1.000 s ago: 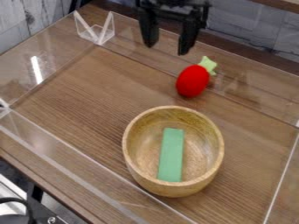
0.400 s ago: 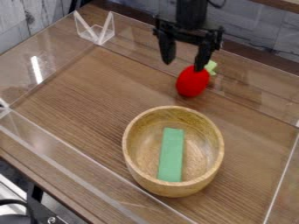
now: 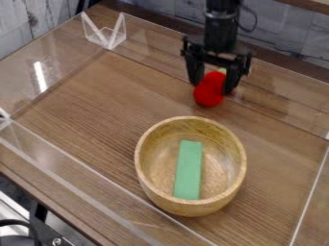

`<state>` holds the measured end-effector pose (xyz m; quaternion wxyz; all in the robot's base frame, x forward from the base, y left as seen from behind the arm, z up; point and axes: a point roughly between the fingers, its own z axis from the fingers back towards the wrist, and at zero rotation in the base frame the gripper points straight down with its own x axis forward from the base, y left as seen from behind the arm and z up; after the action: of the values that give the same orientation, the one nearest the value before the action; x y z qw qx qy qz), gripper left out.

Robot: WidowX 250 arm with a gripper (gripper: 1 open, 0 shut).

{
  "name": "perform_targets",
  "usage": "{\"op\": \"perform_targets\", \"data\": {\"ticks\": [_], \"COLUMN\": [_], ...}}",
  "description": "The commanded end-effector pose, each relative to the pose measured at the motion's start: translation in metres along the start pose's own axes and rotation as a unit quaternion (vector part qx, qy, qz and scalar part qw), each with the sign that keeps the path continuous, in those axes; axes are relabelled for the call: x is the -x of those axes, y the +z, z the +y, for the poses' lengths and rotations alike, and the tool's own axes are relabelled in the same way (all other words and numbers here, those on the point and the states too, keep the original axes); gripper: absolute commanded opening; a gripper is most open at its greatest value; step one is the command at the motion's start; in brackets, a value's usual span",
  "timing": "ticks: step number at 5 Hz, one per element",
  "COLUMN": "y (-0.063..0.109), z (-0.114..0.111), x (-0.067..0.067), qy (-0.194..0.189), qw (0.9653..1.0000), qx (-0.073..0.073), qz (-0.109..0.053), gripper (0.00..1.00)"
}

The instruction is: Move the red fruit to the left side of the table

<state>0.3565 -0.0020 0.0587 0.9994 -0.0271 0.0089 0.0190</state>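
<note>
Gripper [image 3: 215, 76] open, fingers straddling red fruit [image 3: 211, 90] on table [image 3: 90, 106]; wooden bowl [image 3: 191, 165] at 6 o'clock.

A: Where's the fruit [image 3: 210, 89]?
B: On the table [image 3: 90, 106], toward the back right, behind the bowl [image 3: 191, 164]. The gripper [image 3: 215, 74] stands over it, one finger on its left, one on its right.
A: And in the bowl?
B: A stick [image 3: 190, 169] lying flat. The bowl sits front of centre, well apart from the left wall [image 3: 38, 67].
</note>
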Motion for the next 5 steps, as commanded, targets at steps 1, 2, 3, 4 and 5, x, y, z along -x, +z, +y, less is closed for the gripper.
{"op": "perform_targets", "data": {"ticks": [1,2,3,4,5], "y": [0.008,0.015,0.032,0.037,0.033], "z": [0.006,0.015,0.016,0.016,0.010], "x": [0.005,0.014,0.020,0.022,0.021], "qy": [-0.031,-0.049,-0.069,-0.085,-0.079], "qw": [0.9990,0.9972,0.9940,0.9918,0.9916], "qx": [0.003,0.010,0.019,0.018,0.015], "qz": [-0.033,-0.056,-0.083,-0.094,-0.101], "gripper": [1.00,1.00,1.00,1.00,1.00]}}
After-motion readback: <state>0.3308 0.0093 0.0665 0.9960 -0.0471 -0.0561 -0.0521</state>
